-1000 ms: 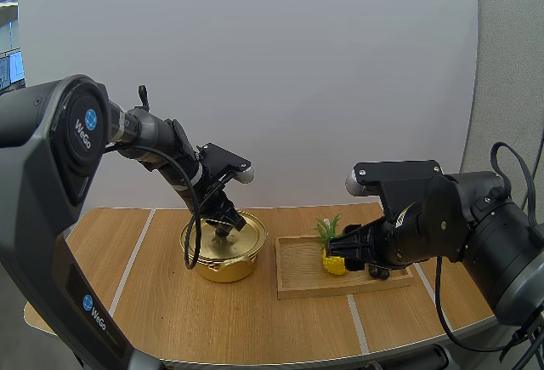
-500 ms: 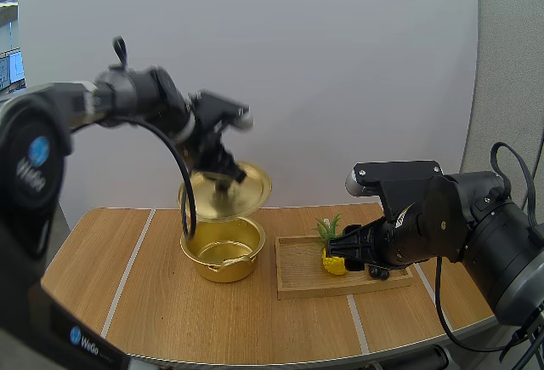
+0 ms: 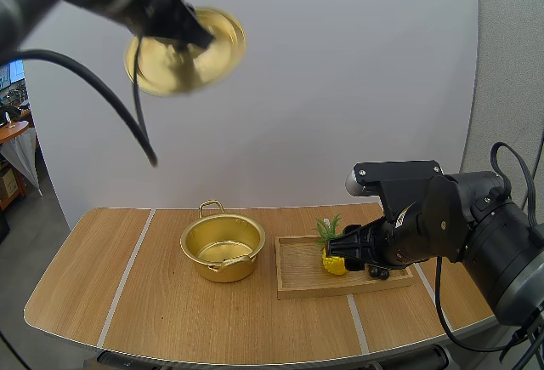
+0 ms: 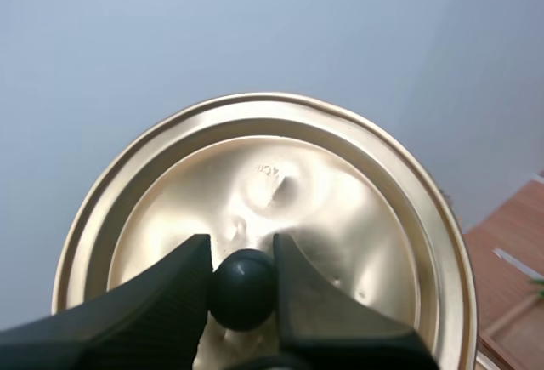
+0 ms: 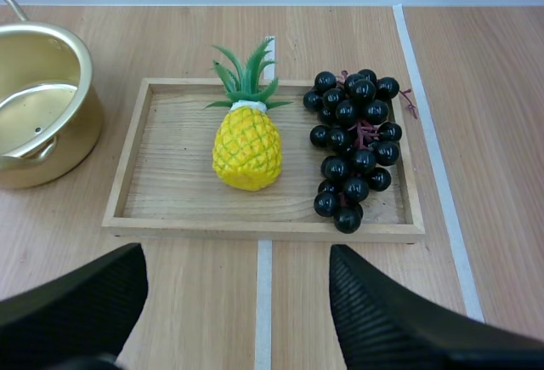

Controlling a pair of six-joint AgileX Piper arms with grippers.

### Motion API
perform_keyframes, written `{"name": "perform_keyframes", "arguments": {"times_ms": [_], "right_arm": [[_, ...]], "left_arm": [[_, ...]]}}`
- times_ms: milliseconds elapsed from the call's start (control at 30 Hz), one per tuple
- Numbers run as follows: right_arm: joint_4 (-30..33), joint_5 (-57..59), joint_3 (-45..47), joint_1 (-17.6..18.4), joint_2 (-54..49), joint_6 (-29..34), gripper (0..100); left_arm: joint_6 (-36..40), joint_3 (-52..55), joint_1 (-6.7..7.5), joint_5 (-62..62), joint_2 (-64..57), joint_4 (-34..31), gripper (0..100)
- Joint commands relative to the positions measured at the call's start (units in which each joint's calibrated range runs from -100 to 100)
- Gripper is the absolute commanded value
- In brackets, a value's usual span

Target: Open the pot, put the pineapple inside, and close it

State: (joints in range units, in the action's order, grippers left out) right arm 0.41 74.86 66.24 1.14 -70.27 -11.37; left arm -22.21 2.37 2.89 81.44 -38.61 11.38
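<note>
L gripper is high above the light wooden table. Its black fingers pinch the small round black knob of the round gold metal lid, which is tilted. In high view the lid is well above the pot and off to its left.

Round gold metal pot w/ loop handles stands open on the table, shiny inner bottom showing. Just right of it, w/ a narrow gap btwn, lies the flat rectangular wooden tray.

In the tray, approx at its middle, lies the small yellow pineapple w/ green leaves, leaves toward the far rim. The bunch of dark, near-black grapes fills the right half, just beside the pineapple w/ a small gap.

R gripper hovers by the tray's near rim, fingers spread wide, pineapple straight ahead of the gap.

Room: open wood left of the pot and in front of it. In high view the R arm covers the tray's right end. White tape lines run front to back.
</note>
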Motion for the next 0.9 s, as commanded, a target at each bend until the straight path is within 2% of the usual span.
{"name": "perform_keyframes", "arguments": {"times_ms": [0,333,600,867], "right_arm": [[0.41,-0.2,-0.35,-0.2,-0.1,0.21,100],[-0.11,-0.2,-0.35,-0.2,-0.1,0.2,100],[-0.92,-5.34,-0.35,-0.2,-0.1,0.2,100],[-4.5,-16.64,-0.35,-0.2,2.84,-0.65,100]], "left_arm": [[4.53,-10.34,0.21,-4.46,-6.16,-5.42,0],[6.06,-23.38,0.21,-5.87,-9.22,-6.03,0],[6.06,-24.29,0.21,-14.2,-9.77,-6.03,0],[6.06,-24.29,0.21,-14.2,-9.77,-6.03,0]]}}
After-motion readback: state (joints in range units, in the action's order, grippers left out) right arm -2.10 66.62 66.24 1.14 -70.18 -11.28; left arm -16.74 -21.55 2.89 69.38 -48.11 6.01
